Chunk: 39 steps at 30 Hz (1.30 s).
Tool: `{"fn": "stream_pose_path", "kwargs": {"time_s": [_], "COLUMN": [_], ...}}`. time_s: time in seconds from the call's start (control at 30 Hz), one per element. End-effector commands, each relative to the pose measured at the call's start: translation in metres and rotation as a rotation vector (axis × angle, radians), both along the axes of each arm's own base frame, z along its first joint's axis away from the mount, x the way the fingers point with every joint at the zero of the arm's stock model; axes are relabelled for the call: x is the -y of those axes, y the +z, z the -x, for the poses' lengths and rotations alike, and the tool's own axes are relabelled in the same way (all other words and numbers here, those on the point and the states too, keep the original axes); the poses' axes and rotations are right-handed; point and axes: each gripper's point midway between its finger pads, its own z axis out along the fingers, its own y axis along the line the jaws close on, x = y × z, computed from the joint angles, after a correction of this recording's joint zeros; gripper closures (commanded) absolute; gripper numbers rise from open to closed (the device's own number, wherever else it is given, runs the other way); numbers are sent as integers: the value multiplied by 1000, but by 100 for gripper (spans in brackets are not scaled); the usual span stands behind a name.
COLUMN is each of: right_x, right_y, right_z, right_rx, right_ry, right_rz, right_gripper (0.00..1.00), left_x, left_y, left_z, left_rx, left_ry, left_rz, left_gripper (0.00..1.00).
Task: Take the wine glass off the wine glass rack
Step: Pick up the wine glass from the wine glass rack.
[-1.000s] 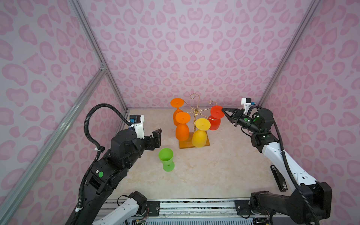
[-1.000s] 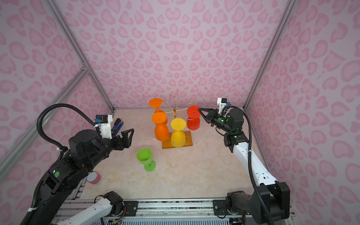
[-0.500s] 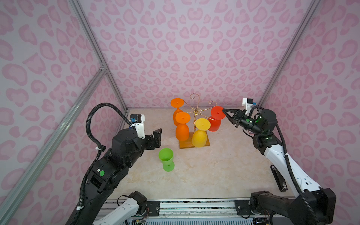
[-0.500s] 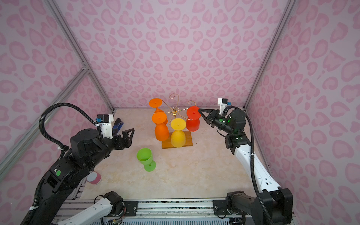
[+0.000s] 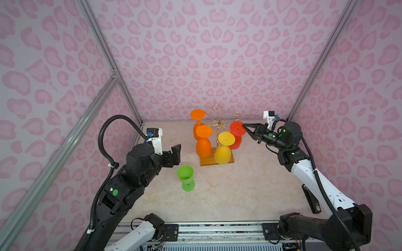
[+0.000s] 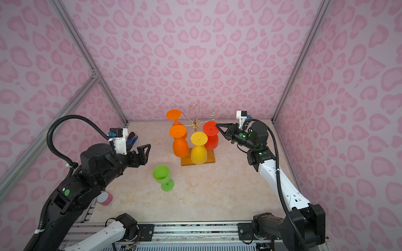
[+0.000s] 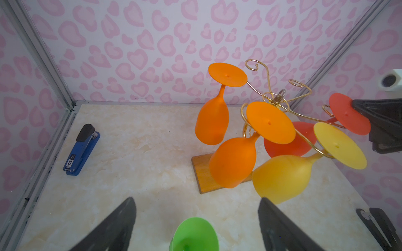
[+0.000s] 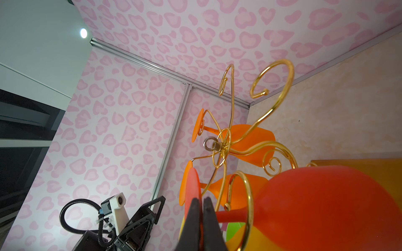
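Red wine glass hangs inverted on the wine glass rack at frame centre, with the closed right gripper touching its foot rim, grip unclear, and the left gripper wide open, empty; removal looks barely begun, next sliding it outward off the curl.

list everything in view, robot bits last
wine glass rack: 1, gold, wooden base, back of table
orange wine glasses: 2, orange, hanging inverted on rack
yellow wine glass: 1, yellow, hanging, rack front
red wine glass: 1, red, hanging, rack's right
green wine glass: 1, green, upright on table
stapler: 1, blue, by left wall
roll: 1, pink, front left
black object: 1, black, by right wall
left end effector: 1, black, open, empty
right end effector: 1, black, shut on red wine glass foot
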Motion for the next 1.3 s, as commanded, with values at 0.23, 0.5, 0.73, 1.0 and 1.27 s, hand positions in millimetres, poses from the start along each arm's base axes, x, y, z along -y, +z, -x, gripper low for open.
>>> {"fn": "stream_pose_path", "kwargs": {"time_s": [0.23,0.5,0.73,1.0,1.27], "right_x": [-5,-6,-3,12,40], "right_y": [3,9,13,15,17], "right_z": [-16,-29,-39,-51,-57], "right_rx": [34,45,55,59,87], "right_ry": [-18,-25,-43,-82,-143], "right_rz": [1,-10,-7,-15,-16], "right_gripper": [100,100,100,100,100], "left_x": [-1,-3,-4,-3,3], "left_y": [2,-1,-2,-3,-9], "left_z": [0,0,1,1,-4], "left_rx": [15,11,8,4,-11], "left_ry": [3,6,7,3,-7], "left_rz": [5,4,2,1,18], "left_gripper": [10,10,10,10,10]}}
